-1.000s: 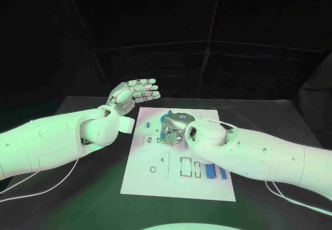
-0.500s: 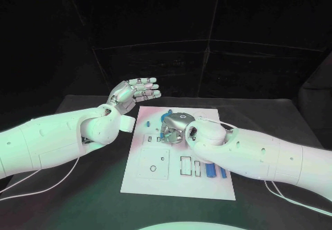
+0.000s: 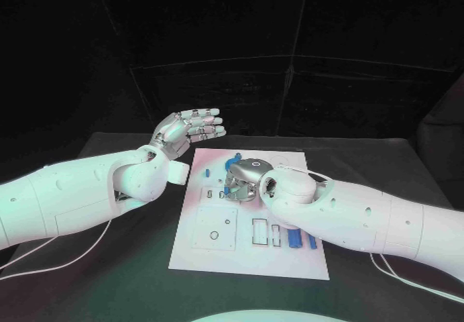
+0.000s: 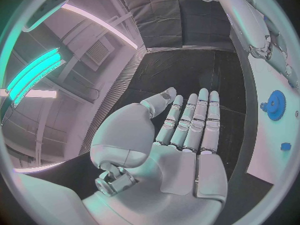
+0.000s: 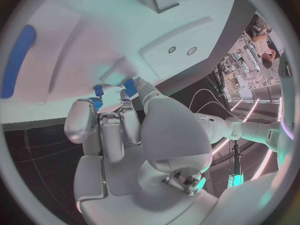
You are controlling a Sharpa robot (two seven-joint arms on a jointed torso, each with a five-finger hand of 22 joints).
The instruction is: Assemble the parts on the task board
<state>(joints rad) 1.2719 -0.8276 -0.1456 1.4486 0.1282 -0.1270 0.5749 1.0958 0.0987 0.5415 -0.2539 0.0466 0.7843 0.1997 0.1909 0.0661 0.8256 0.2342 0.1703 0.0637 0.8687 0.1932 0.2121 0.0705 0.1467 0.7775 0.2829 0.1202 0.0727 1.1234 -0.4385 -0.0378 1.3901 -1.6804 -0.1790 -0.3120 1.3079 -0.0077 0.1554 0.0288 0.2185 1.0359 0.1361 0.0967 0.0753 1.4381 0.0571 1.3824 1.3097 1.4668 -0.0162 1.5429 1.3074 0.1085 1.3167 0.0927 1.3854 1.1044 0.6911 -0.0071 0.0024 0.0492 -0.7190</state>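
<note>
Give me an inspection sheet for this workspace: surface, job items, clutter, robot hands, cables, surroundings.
Surface: black table.
Job's things: white rectangular task board at centre; small blue parts, some lying near its near edge, a blue gear at its far end.
Clutter: nothing seen.
Robot hands: left robot hand raised beside the board, fingers extended, holding nothing; right robot hand down on the board, fingers at small blue pegs; grasp unclear.
Cables: thin white cables on the table beside both arms.
Surroundings: black curtain backdrop.
</note>
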